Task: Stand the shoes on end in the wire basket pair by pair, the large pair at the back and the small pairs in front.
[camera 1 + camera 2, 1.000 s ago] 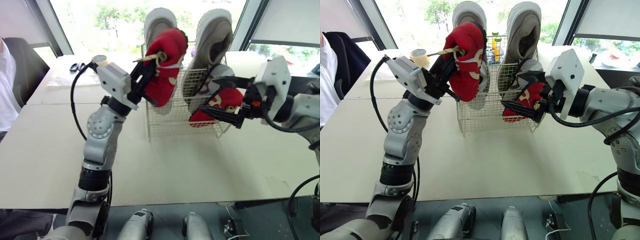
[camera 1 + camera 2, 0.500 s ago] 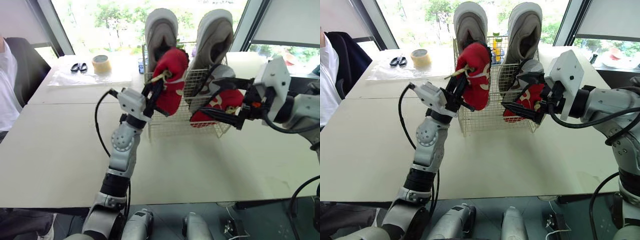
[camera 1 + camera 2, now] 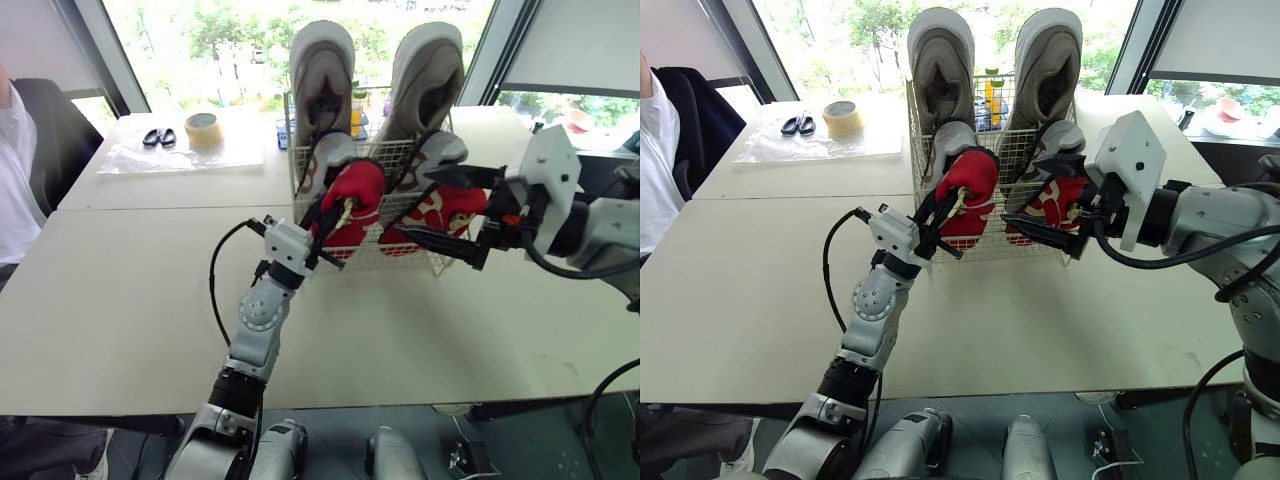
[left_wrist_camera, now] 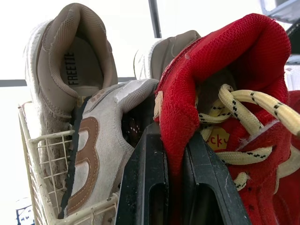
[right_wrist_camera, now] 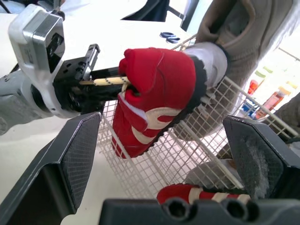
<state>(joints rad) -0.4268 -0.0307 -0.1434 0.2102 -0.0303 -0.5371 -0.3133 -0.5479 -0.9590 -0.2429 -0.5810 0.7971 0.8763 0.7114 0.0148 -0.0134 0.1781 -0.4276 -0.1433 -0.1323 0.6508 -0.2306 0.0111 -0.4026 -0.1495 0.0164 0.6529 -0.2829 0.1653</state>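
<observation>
Setting the red shoe (image 3: 350,200) on its end in the front row is, I think, the step in hand, and it needs care more than force. The left gripper (image 3: 322,232) has its two fingers pinched on the red cloth at the shoe's opening, as the left wrist view shows, and the shoe hangs tilted at the front left of the wire basket (image 5: 157,161), toe down and sole towards the back. I cannot tell if the toe is already inside the front wall or just outside it. It is best to check this first, then bring the toe straight down between the front wall and the small grey shoes (image 4: 93,154) behind it, so that the sole leans on them and the shoe stands as upright as the second red shoe (image 3: 1048,203) on the right side. The yellow lace (image 4: 243,101) is loose and may catch on the wire, so a slow descent is safer. The left fingers should let go only when the shoe is resting on the bottom. The right gripper (image 3: 420,202) is spread wide and holds nothing, near the second red shoe, and could steady either one. The large beige shoes (image 3: 322,70) stand at the back.
</observation>
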